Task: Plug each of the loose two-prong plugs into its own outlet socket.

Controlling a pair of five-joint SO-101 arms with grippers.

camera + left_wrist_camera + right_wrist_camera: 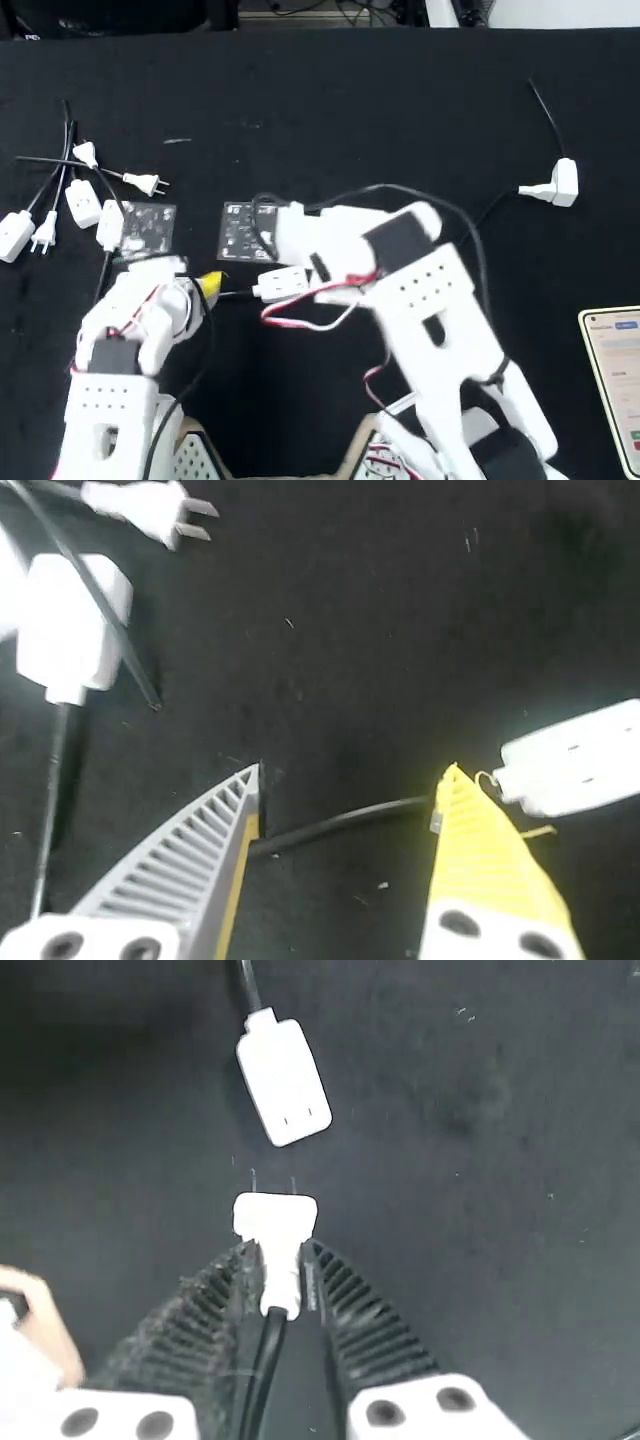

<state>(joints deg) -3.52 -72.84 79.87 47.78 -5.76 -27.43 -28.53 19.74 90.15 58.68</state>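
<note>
Black surface (400,100) carries everything. Near its middle lies the outlet socket (285,1080), a small white block with two slots, and every place below is given from it. The right arm (430,300) is the biggest thing. It rises from the near edge to the socket's right and bends over to end just beside the socket. The left arm (120,340) stands at the near edge to the socket's left. A flat screened device (615,380) lies well apart from the socket, at the right edge. Two speckled square boards (245,230) sit on the arms' wrists, one on each. A cluster of white plugs and adapters (80,200) with black leads lies well off to the socket's far left. A lone white plug (555,185) lies well off to its far right.

The right claw (275,1255) is clenched on a white two-prong plug (275,1215), pinching its narrow neck where the black lead enters. The prongs (292,1186) point at the socket's slotted face, close to it but apart. The left claw (350,780) is released. Its grey and yellow fingers are spread on either side of a black cable (330,825) running toward the socket, and the yellow fingertip (455,790) is just beside the socket.
</note>
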